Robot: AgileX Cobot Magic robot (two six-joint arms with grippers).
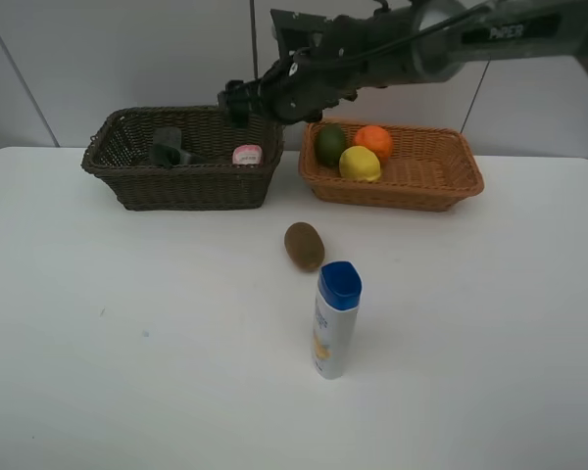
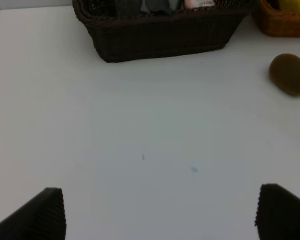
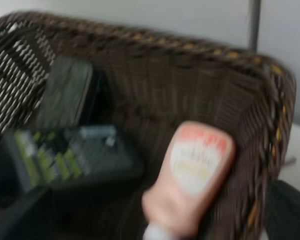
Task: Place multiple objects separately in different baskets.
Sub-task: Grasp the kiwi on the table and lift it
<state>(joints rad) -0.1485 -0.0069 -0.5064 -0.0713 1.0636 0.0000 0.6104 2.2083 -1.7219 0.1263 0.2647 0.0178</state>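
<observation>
The right gripper point(image 1: 235, 101) hangs over the dark brown basket point(image 1: 181, 188) at its back right corner. Its wrist view is blurred, but the jaws look parted with nothing clamped. Below them in the basket lie the pink bottle point(image 1: 247, 154) against the right-hand wall, the dark green pump bottle point(image 3: 75, 155) and the flat dark green block point(image 3: 65, 95). The left gripper point(image 2: 162, 215) hangs over bare white table point(image 1: 127, 343), jaws wide apart and holding nothing. It does not show in the high view.

Seen from above, the dark basket sits at 11 o'clock on the table and the light orange-tan basket point(image 1: 421, 193) at 1 o'clock, just beside it. In the tan basket's left end, close together, are the dark green fruit point(image 1: 330, 144), the orange point(image 1: 374, 140) and the lemon point(image 1: 360, 164). The brown kiwi point(image 1: 304, 246) lies on the table near its centre, in front of the gap between the baskets. The white blue-capped bottle point(image 1: 335, 323) stands upright at 5 o'clock from the kiwi, close by but apart.
</observation>
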